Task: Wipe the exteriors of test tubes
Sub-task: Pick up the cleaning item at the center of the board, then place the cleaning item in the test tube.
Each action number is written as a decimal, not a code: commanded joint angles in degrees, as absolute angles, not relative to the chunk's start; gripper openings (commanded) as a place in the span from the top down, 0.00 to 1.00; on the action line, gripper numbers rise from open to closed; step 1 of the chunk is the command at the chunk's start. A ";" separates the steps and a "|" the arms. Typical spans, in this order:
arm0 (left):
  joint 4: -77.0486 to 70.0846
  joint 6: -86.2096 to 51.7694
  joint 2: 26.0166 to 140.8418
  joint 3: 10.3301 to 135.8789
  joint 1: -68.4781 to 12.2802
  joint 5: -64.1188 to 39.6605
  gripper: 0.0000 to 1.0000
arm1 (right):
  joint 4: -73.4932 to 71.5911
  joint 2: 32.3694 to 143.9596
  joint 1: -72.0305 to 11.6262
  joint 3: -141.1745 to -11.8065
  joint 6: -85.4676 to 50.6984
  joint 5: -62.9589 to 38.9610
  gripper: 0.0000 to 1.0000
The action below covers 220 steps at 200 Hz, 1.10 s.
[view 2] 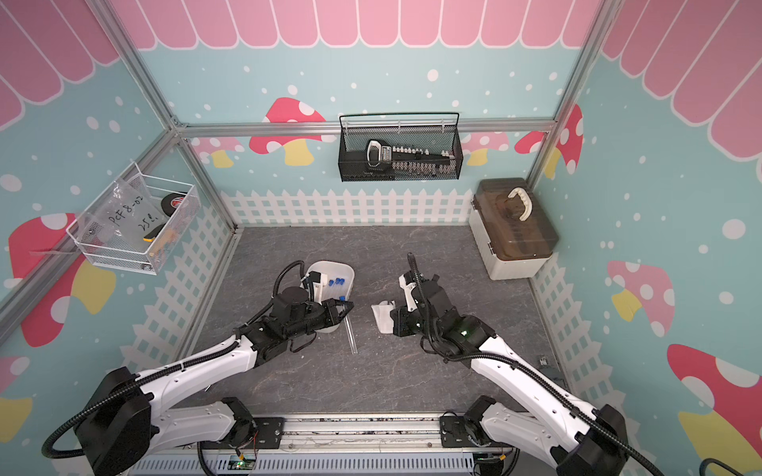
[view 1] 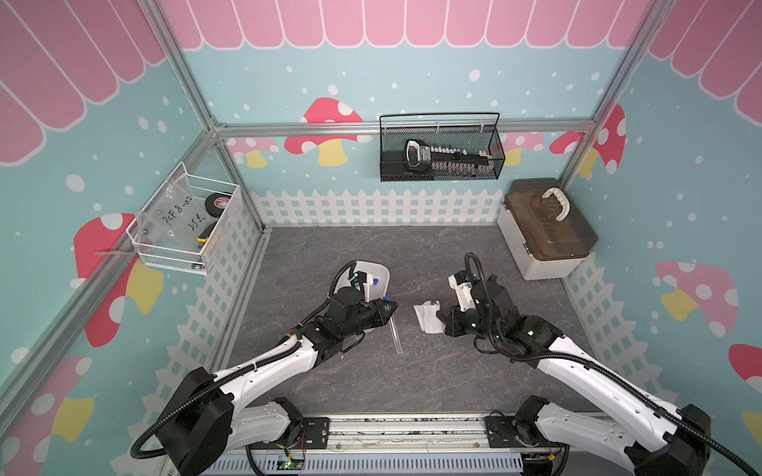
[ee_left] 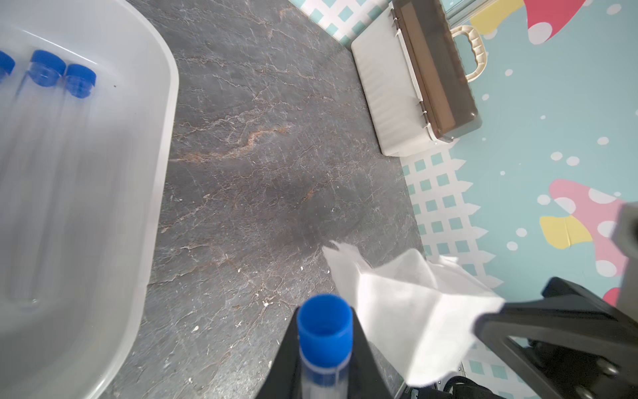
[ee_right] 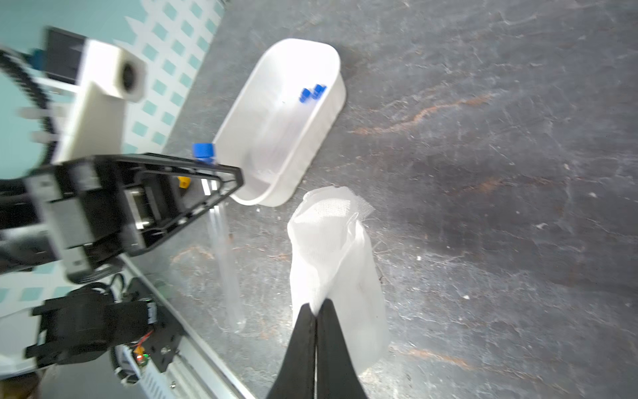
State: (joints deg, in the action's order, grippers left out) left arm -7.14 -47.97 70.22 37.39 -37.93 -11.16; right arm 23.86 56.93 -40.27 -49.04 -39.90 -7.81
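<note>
Left tool [view 1: 387, 308] pinches one test tube [ee_right: 224, 248] below its cap [ee_left: 324, 321], leaving the body free for wiping. Right tool [ee_right: 316, 311], clamped on the cloth [ee_right: 331, 241], sits at three o'clock. Other tubes [ee_left: 45, 69] lie in the tray [ee_right: 321, 138], eleven o'clock.

Bright even light; wrist views partly blurred.

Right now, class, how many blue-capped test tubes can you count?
4. One test tube is in the left gripper; three test tubes lie side by side in the white tray. More could be hidden there.
</note>
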 commanded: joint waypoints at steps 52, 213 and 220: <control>-11.23 -48.87 74.47 40.33 -37.59 -12.39 0.87 | 12.50 62.09 -46.36 -56.77 -46.31 -19.69 0.96; -11.58 -48.72 73.63 41.89 -36.80 -14.75 0.87 | 8.57 66.76 -49.57 -46.44 -50.96 -20.95 0.97; -11.37 -48.56 73.49 41.63 -36.80 -14.35 0.87 | 8.61 67.24 -49.53 -47.43 -50.89 -21.73 0.97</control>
